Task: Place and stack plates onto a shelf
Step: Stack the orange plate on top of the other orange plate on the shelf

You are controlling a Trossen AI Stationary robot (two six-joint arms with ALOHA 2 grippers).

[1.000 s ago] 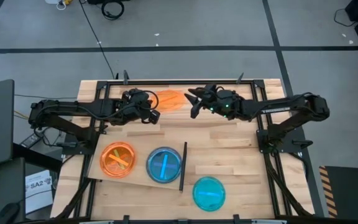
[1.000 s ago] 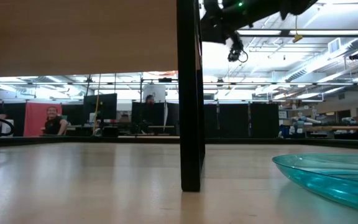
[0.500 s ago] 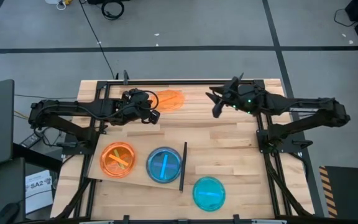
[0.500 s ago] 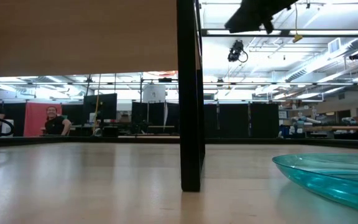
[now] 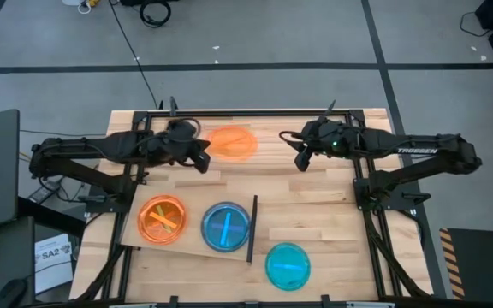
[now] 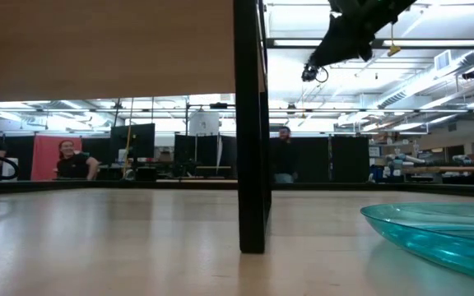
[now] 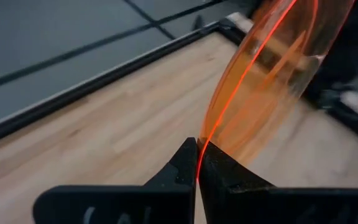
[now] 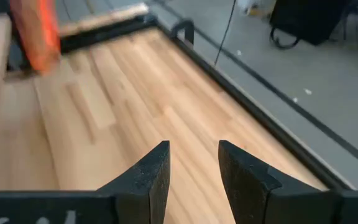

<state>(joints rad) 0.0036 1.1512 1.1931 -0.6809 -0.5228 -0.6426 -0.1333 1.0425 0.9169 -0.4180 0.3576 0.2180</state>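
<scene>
1. Grip first: your left gripper point(image 7: 197, 163) is pinched shut on the rim of the orange plate point(image 5: 232, 141), held at the far side of the counter point(image 5: 315, 205).
2. Carry it level toward the shelf point(image 5: 191, 244), where an orange stack point(image 5: 163, 218) and a blue stack point(image 5: 226, 226) sit.
3. Lower it onto the matching orange stack, clear of the black strip point(image 5: 252, 228).
4. Keep the right gripper point(image 8: 193, 167), jaws parted and empty, out of the way.
5. A teal plate point(image 5: 288, 264) lies on the counter just beside the shelf.

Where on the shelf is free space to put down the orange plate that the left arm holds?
No bare patch: the shelf is filled by an orange stack and a blue stack. The held orange plate must go on the orange stack.
</scene>
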